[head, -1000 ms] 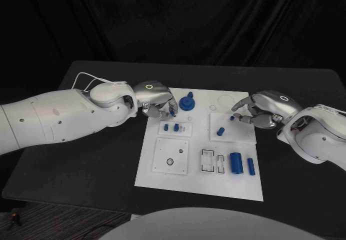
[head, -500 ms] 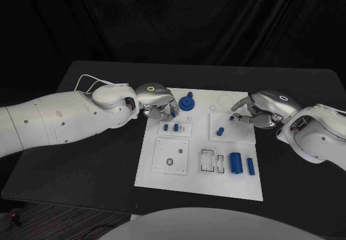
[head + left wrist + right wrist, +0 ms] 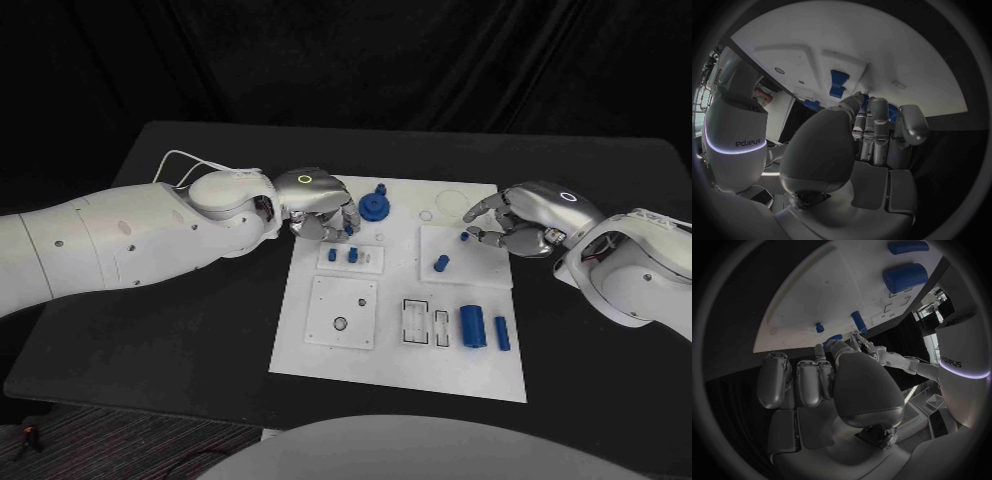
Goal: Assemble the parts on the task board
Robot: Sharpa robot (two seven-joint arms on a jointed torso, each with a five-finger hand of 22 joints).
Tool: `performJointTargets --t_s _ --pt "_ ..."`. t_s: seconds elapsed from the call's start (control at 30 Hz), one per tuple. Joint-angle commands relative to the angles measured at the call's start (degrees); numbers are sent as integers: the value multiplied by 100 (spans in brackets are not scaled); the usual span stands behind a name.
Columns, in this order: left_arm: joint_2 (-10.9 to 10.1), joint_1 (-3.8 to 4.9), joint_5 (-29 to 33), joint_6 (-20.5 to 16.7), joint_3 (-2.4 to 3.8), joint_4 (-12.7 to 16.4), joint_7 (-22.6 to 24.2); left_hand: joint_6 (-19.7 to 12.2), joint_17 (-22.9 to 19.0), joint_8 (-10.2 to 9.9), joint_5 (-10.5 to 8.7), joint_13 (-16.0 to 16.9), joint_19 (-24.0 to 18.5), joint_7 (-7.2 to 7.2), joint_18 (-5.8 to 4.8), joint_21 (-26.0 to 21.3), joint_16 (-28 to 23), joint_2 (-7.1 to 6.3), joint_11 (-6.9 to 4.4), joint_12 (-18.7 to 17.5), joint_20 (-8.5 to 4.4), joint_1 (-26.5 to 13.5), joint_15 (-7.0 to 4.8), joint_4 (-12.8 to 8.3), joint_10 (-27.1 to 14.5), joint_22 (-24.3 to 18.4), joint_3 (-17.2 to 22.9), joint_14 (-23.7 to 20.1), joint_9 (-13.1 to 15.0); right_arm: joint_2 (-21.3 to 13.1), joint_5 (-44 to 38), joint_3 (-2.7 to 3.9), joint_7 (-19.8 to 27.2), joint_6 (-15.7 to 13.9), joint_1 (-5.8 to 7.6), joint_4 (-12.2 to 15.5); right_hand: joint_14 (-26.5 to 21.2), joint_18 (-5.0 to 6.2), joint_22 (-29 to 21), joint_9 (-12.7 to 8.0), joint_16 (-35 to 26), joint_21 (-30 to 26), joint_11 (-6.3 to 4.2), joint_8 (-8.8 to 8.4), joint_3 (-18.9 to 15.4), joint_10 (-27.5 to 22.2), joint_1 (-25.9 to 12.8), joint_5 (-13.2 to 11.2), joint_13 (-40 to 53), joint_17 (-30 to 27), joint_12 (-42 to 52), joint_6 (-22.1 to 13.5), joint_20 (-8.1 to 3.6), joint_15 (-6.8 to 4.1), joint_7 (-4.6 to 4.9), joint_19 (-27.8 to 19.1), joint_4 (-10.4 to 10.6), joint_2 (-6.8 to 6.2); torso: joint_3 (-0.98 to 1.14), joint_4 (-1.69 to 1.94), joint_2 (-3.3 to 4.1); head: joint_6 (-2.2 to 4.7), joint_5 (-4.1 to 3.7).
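The white task board lies in the middle of the table. My left hand hovers over its far left corner with the fingers curled down, and a small blue part shows between the fingertips. A blue gear stands just right of that hand. My right hand rests at the board's far right edge, fingers curled toward a small blue peg; whether it grips the peg is unclear. Two short blue pegs stand in a block below the left hand.
A blue piece lies on the right raised plate. A thick blue cylinder and a thin blue rod lie near the board's front right. A plate with a hole sits front left. Black table surrounds the board.
My left hand and arm have crept slightly to the right, toward the gear. The right hand has stayed in place.
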Motion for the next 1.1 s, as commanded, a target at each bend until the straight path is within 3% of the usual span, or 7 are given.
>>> performJointTargets --t_s 0.03,0.53,0.7,0.8,0.9,1.1 --pt "21 -18 -7 87 -5 -13 17 2 -21 8 -11 -10 -49 -5 -28 -35 -45 14 0 -32 -2 -12 4 17 8 785 24 -64 14 -2 -12 2 -2 -2 -16 3 264 61 1009 -7 -21 -29 37 -3 24 -7 38 29 -342 -6 -24 35 52 8 -5 5 2 -5 0 -2 1 1 -1" --pt "47 -37 -7 201 -5 -65 -85 -85 -120 -70 64 -65 -90 -8 -15 -123 -127 -3 12 -135 4 -14 15 3 -12 769 51 -132 3 0 -12 2 -10 10 -17 4 264 61 1009 -7 -21 -29 37 -3 24 -7 38 29 -342 -6 -24 35 52 8 -5 5 2 -5 0 4 2 1 2" --pt "34 -39 -7 271 -5 -79 -157 -467 -358 -275 -84 -134 -194 -81 15 -332 -336 -93 7 -277 18 -110 24 56 -117 723 46 -296 -70 -3 -12 2 -8 6 -17 6 264 61 1009 -7 -21 -29 37 -3 24 -7 38 29 -342 -6 -24 35 52 8 -5 5 2 -5 -3 3 2 1 5" --pt "16 -40 -7 233 -5 -90 -192 -755 -373 -337 -208 -161 -201 -200 16 -365 -345 -152 43 -334 29 -178 45 114 -143 721 39 -296 -126 -7 -12 2 -7 3 -18 9 263 62 1007 -10 -25 -35 39 -7 37 -6 40 28 -344 -13 -25 34 54 10 -2 3 -6 -3 -3 5 4 1 10" --pt "-6 -41 -7 152 -5 -121 -217 -1492 -414 -334 -379 -200 -208 -313 20 -430 -371 -222 123 -430 61 -267 96 217 -239 715 22 -314 -275 -16 -12 2 -4 -13 -17 20 263 62 1007 -10 -25 -35 39 -7 37 -6 40 28 -344 -13 -25 34 54 10 -2 3 -6 -3 -2 3 0 1 14" --pt "-126 -40 -7 -234 -5 -152 -226 -1691 -474 -313 -502 -245 -224 -351 30 -516 -410 -264 161 -564 82 -334 128 300 -524 702 -48 -343 -315 -107 -12 2 -5 -114 -15 154 261 64 1004 -13 -30 -49 48 -10 34 -36 31 26 -402 -22 -69 33 56 14 0 -1 -6 -17 -10 -10 -3 1 6"
